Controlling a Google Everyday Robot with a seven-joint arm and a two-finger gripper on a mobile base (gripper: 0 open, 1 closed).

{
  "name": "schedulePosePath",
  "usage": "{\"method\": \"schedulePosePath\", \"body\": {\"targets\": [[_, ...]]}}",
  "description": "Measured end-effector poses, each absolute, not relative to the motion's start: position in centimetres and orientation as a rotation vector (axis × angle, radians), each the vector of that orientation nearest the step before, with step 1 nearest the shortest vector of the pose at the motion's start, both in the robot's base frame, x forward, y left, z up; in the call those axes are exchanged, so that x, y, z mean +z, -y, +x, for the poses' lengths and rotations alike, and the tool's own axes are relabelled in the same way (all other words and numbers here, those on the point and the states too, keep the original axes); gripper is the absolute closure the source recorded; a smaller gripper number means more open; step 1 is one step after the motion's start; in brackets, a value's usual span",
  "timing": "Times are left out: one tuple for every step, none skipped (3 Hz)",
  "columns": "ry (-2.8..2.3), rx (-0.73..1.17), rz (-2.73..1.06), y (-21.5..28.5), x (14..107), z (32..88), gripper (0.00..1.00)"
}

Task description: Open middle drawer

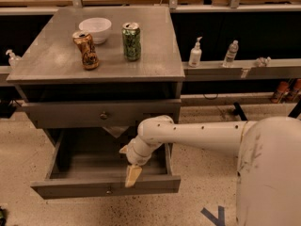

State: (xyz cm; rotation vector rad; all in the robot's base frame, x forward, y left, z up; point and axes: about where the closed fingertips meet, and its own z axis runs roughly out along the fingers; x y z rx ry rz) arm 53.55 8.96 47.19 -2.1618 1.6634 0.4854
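Note:
The middle drawer (70, 186) is a grey drawer pulled well out of the grey cabinet, with a small round metal knob (109, 190) on its front panel. Its grey inside looks bare but for a pale, pointed thing at the back. My gripper (132, 175) hangs from the white arm (197, 134), which reaches in from the right. It points down over the drawer's front panel, right of the knob and apart from it.
Above it, a closed grey drawer front (56, 115) has its own knob. The cabinet top (47, 62) holds a white bowl (95, 29), a green can (131, 41) and a brown can (86, 50). Bottles stand on a ledge (268, 69) to the right. My white body (273, 173) fills the lower right.

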Motion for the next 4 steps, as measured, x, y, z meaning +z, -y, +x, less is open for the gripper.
{"method": "schedulePosePath", "body": {"targets": [[-1.719, 0.42, -2.112, -8.0, 45.8, 57.0, 0.44], [-1.783, 0.379, -2.036, -6.8, 45.0, 59.4, 0.67], [-1.944, 0.409, -1.938, -4.9, 41.6, 58.6, 1.0], [-2.024, 0.468, -1.901, -4.6, 39.2, 57.1, 1.0]]}}
